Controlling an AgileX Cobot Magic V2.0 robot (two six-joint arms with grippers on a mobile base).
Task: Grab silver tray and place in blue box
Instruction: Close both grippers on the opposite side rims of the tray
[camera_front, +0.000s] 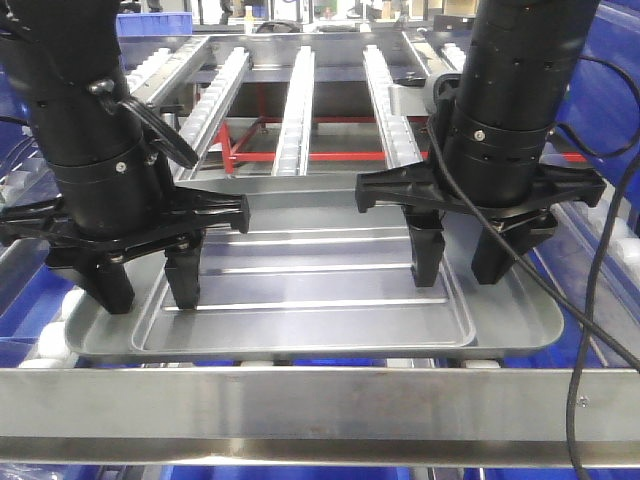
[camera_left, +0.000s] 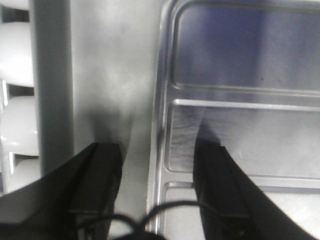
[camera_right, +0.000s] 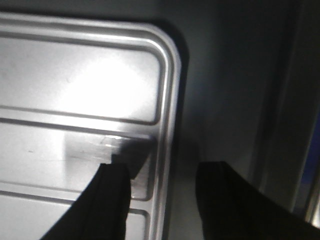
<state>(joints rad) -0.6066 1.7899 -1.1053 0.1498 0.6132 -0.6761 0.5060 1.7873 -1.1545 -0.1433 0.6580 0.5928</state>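
Note roller rack (camera_front: 300, 110) across the whole front view, white rollers (camera_front: 52, 345) under the load, steel rail (camera_front: 320, 400) nearest the camera. See blue crate wall (camera_front: 620, 40) at the right edge; cannot tell whether to count it as the blue box, no opening in view. Find silver tray (camera_front: 320, 300) lying flat on the rollers just behind the rail, not yet lifted, not in any box. Put the two-arm placement down to tray width: one arm per end for a level lift. Read left gripper (camera_front: 145, 290) as spread, one finger (camera_left: 95, 195) on the flat outer border, the other in the sunken centre panel, nothing pinched. Read right gripper (camera_front: 460, 262) likewise spread, mirrored at the opposite end, one finger (camera_right: 112, 200) in the panel, its partner outside on the border. Cannot tell fingertip contact with the metal. Judge the straddle over the panel step as setup for a pinch there or a slide outward to the rim.
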